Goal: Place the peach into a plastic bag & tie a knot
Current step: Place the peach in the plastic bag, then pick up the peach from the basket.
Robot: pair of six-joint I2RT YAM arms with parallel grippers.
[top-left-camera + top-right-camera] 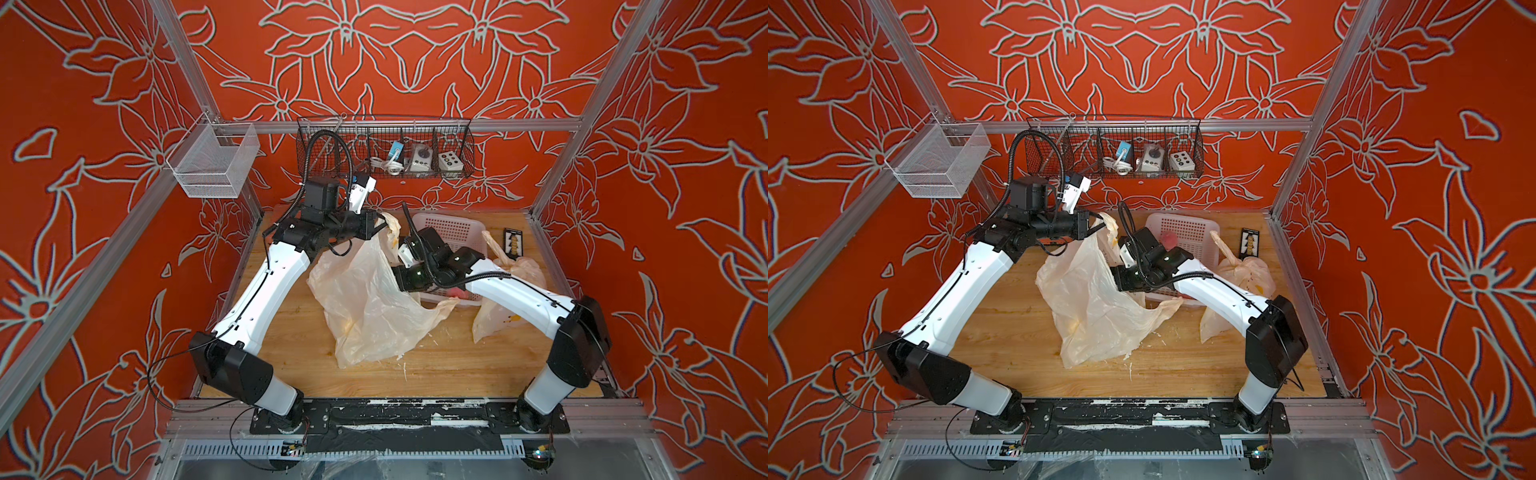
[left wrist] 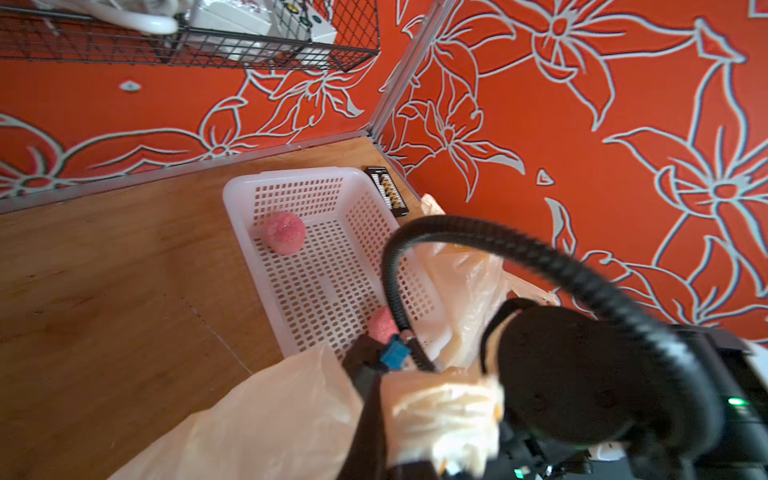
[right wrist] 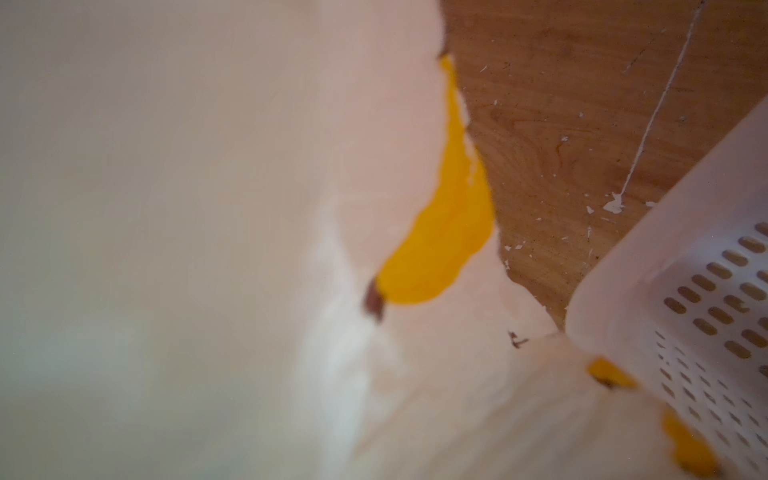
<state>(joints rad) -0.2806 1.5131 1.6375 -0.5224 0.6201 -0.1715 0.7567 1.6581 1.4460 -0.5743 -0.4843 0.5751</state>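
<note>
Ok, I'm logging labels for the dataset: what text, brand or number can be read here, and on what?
Nothing is legible.
Black card beside the white basket: any print too small to read.
White button box in the wire rack: markings too small to read.

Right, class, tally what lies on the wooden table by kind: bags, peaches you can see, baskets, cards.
Plastic bags: 2
Peaches showing: 2
White basket: 1
Black card: 1
Total: 6
</note>
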